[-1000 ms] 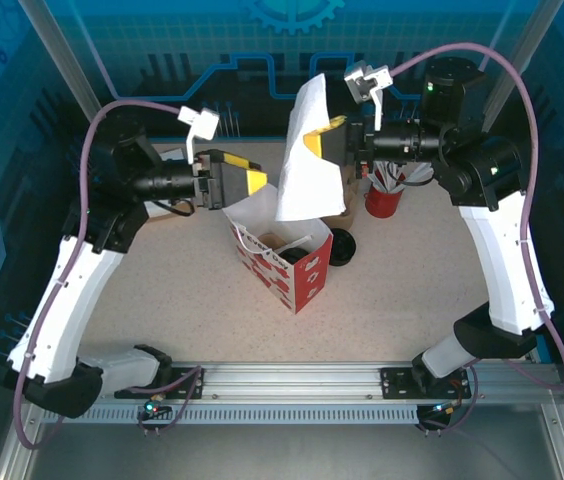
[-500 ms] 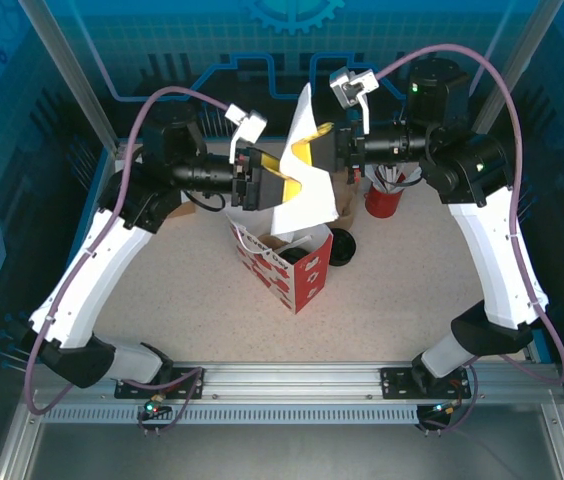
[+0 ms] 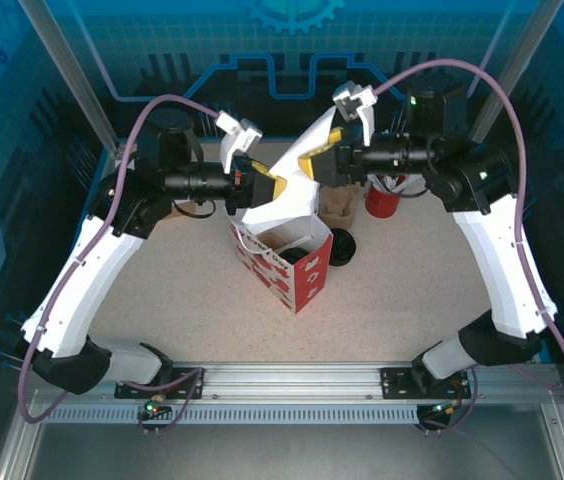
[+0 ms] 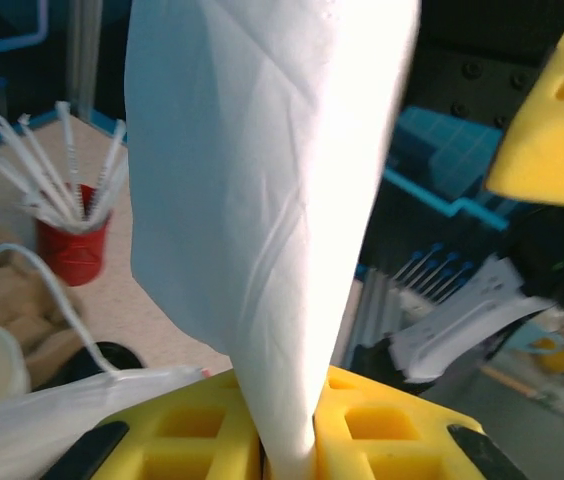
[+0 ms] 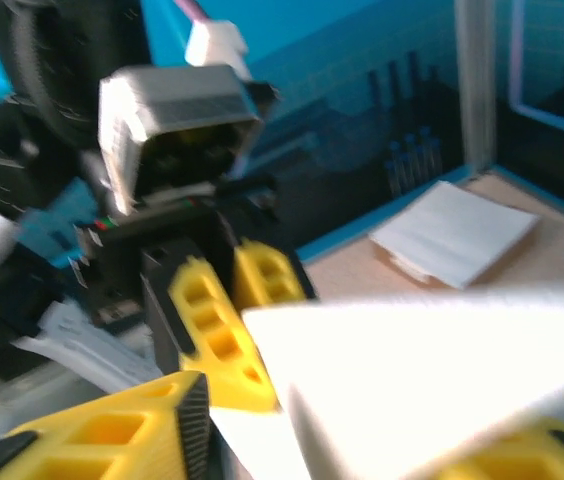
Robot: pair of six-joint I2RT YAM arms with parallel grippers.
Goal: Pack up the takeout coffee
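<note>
From above, the left end effector (image 3: 270, 186) is pinched shut on a white paper sheet (image 3: 297, 190) in the upper middle of the frame. The right end effector (image 3: 316, 165) is at the sheet's other side, with its fingers apart. The black lid (image 3: 345, 248) lies on the counter (image 3: 422, 290) lower in the frame, just right of the red-and-white bag (image 3: 297, 272) and apart from both end effectors. The counter is pale and speckled, with blue walls around it. The bag's top is open, and I can see a black round item and a tan one in it.

In the left wrist view, the sheet rises from between the yellow fingers (image 4: 192, 430) at the bottom. The lid (image 4: 102, 360) is a dark patch at lower left, cut off by the bag. A red cup (image 4: 74, 255) of straws stands above it.

The right wrist view is blurry. Its yellow fingers (image 5: 112, 435) sit wide apart at the bottom corners, with the sheet loose between them.
</note>
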